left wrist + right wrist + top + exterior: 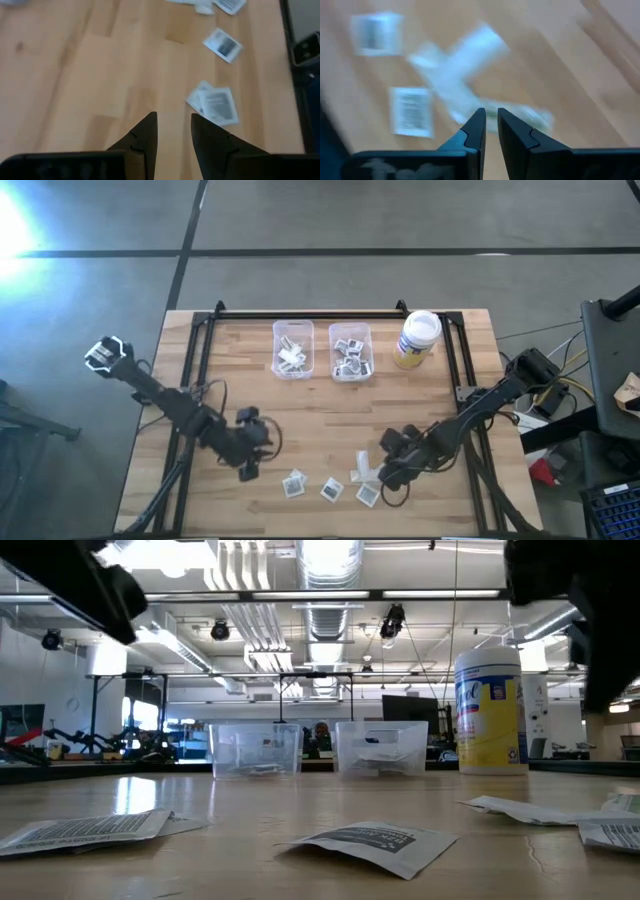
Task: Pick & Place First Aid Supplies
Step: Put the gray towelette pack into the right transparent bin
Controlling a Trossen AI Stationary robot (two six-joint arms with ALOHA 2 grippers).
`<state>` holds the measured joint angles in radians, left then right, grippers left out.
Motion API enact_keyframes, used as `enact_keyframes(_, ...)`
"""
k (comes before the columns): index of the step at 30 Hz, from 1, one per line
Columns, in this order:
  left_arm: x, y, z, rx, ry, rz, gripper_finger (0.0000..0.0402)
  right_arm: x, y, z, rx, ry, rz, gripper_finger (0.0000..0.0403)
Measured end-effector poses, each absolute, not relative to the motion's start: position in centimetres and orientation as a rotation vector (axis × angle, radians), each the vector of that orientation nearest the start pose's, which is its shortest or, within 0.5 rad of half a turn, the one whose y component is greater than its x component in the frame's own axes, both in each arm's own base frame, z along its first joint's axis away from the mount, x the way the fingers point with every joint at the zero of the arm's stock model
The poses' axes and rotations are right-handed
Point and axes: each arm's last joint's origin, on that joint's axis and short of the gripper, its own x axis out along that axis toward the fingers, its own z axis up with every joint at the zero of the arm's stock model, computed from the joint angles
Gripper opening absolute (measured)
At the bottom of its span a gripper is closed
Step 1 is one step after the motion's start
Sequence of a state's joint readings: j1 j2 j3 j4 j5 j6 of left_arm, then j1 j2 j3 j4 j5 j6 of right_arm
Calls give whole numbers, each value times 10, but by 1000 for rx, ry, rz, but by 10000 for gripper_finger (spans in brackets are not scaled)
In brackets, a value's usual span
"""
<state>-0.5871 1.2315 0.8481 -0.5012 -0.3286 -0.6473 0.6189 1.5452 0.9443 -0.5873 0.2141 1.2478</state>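
Note:
Several first aid supplies lie flat on the wooden table near its front edge: square white printed packets (293, 483), (331, 490), (367, 496) and crossed long pale strips (362, 470). My left gripper (248, 470) hovers left of them, open, nothing between its fingers (146, 134); the nearest square packets (215, 104) lie just ahead of it. My right gripper (390, 476) hangs over the strips (465, 65), pointing steeply down, its fingers a narrow gap apart with nothing between them. A strip's end (535, 117) shows just beyond the tips.
Two clear bins (293, 348), (351, 352) holding packets stand at the table's far middle. A white-lidded yellow jar (417, 338) stands to their right. Bare wood lies between the bins and the loose packets. A black frame rail (310, 315) runs along the far edge.

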Motion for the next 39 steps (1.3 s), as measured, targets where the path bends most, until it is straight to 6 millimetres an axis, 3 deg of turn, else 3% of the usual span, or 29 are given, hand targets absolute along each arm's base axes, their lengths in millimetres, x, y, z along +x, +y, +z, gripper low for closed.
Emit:
enact_keyframes(4, 199, -144, 236, -221, 827, 35, 110, 220, 156, 184, 709, 1300, -481, 47)
enact_keyframes(8, 198, -151, 231, -218, 830, 56, 108, 211, 164, 181, 736, 1429, -456, 52)
enact_keyframes(24, 204, -155, 217, -239, 868, 103, 105, 179, 202, 179, 678, 1505, -344, 129)
enact_keyframes(29, 204, -156, 216, -271, 870, 118, 106, 188, 212, 182, 795, 1410, -278, 137)
enact_keyframes(34, 204, -156, 216, -272, 871, 116, 106, 207, 224, 192, 907, 1120, -138, 130)
enact_keyframes(39, 204, -156, 216, -271, 871, 116, 106, 214, 225, 197, 963, 961, -171, 126)
